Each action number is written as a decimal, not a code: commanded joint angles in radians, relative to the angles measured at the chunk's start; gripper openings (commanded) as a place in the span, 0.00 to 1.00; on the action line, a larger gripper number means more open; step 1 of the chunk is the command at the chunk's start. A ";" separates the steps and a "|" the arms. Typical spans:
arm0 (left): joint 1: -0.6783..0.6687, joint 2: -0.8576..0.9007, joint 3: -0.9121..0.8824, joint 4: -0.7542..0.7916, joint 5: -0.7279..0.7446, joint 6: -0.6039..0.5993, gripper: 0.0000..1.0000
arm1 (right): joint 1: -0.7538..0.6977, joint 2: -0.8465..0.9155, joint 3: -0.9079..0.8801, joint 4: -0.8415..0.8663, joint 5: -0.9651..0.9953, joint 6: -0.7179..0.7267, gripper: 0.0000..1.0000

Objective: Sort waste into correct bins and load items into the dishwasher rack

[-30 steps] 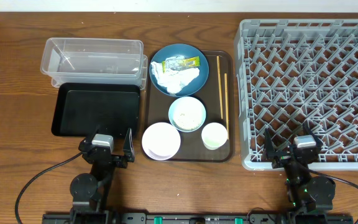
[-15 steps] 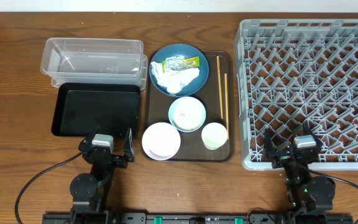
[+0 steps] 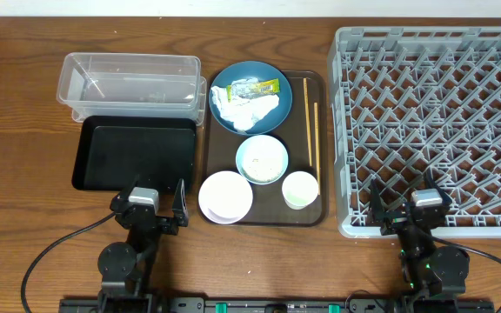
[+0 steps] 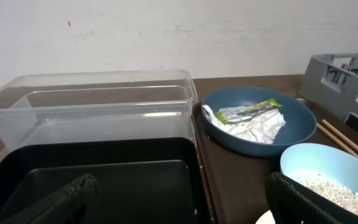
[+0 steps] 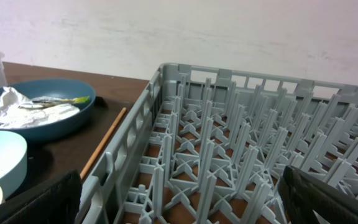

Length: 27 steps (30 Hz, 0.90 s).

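Beyond left pincer (image 3: 150, 202): black tray (image 3: 133, 155).

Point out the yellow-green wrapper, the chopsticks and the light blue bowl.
yellow-green wrapper (image 3: 257, 88), overhead view, its middle.
chopsticks (image 3: 307, 122), overhead view, midway along one stick.
light blue bowl (image 4: 328, 160), left wrist view, bare inner wall.

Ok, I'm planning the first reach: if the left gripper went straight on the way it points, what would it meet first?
Likely the shallow black rectangular tray, just ahead of the open left gripper. If it passes above the low rim, the clear plastic rectangular tub behind comes next; height is unclear.
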 commanded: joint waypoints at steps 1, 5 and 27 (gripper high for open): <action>0.000 -0.007 -0.029 -0.011 -0.004 0.006 0.88 | -0.012 -0.003 -0.002 -0.002 -0.008 -0.002 0.99; 0.000 -0.007 -0.029 -0.011 -0.004 0.006 0.88 | -0.012 -0.003 -0.002 0.006 -0.008 -0.002 0.99; 0.000 0.104 0.105 0.151 0.146 0.006 0.88 | -0.012 0.074 0.102 0.182 -0.113 -0.037 0.99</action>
